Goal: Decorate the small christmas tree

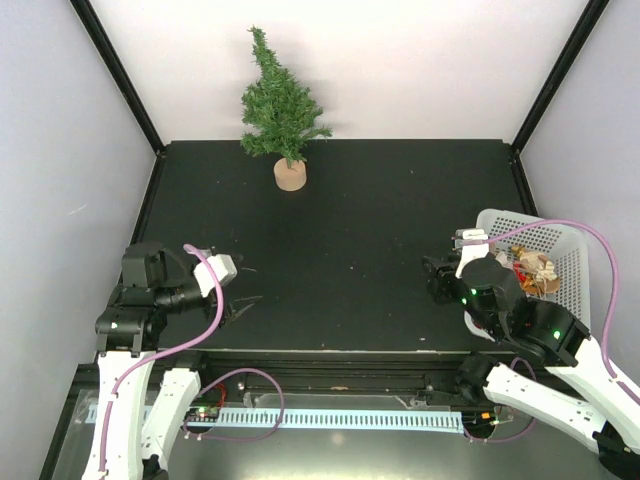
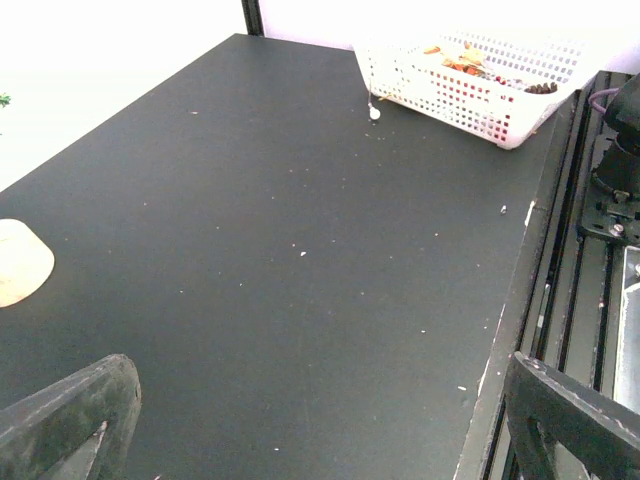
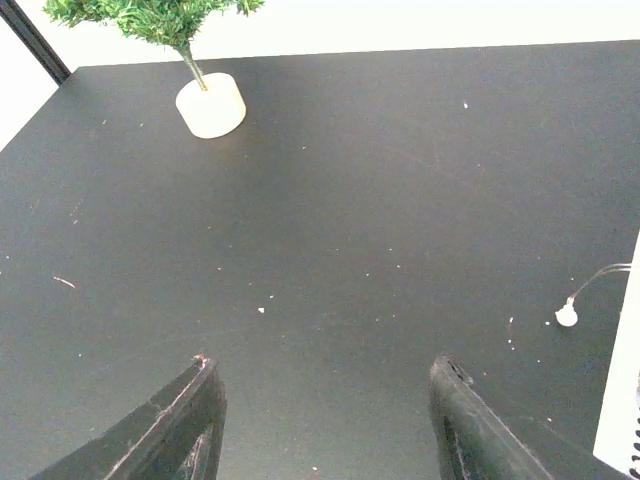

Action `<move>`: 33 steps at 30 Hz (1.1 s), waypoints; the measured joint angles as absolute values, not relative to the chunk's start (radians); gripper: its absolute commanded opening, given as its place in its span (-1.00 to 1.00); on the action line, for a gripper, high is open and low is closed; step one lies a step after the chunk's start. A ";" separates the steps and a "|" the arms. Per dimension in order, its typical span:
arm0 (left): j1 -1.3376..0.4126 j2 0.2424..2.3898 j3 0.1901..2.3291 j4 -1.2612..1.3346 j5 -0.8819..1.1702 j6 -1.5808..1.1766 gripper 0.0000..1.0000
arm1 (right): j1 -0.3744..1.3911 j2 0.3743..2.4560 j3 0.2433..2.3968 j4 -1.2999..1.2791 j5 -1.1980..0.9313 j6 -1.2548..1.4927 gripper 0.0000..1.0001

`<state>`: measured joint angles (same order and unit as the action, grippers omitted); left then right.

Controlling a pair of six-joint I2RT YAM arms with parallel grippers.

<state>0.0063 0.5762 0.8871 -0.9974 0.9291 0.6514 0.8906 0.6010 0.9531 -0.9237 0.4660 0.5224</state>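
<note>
The small christmas tree (image 1: 279, 104) stands upright on its round wooden base (image 1: 290, 175) at the far middle-left of the black table, bare of ornaments. Its base also shows in the right wrist view (image 3: 210, 105) and at the left edge of the left wrist view (image 2: 18, 262). My left gripper (image 1: 240, 288) is open and empty above the near left of the table; its open jaws show in the left wrist view (image 2: 320, 375). My right gripper (image 1: 433, 280) is open and empty just left of the basket; its jaws are spread in the right wrist view (image 3: 325, 365).
A white perforated basket (image 1: 570, 262) with several ornaments (image 1: 530, 272) sits at the right edge; it also shows in the left wrist view (image 2: 470, 95). A small white bulb on a thin wire (image 3: 567, 316) hangs out of it onto the table. Black frame posts stand at the back corners.
</note>
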 measured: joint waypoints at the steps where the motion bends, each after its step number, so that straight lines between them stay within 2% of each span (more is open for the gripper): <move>1: 0.006 0.576 0.887 -0.997 0.929 0.651 0.98 | 0.891 0.601 0.953 -0.924 0.467 0.522 0.15; 21: 0.006 0.600 0.876 -0.990 0.924 0.633 0.98 | 0.891 0.601 0.953 -0.923 0.464 0.520 0.18; 27: -0.002 0.760 0.920 -0.907 0.807 0.556 0.98 | 0.891 0.662 0.953 -0.912 0.442 0.522 0.19; 33: -0.017 1.015 1.172 -0.727 0.639 0.405 0.98 | 0.891 0.707 0.916 -0.801 0.384 0.521 0.21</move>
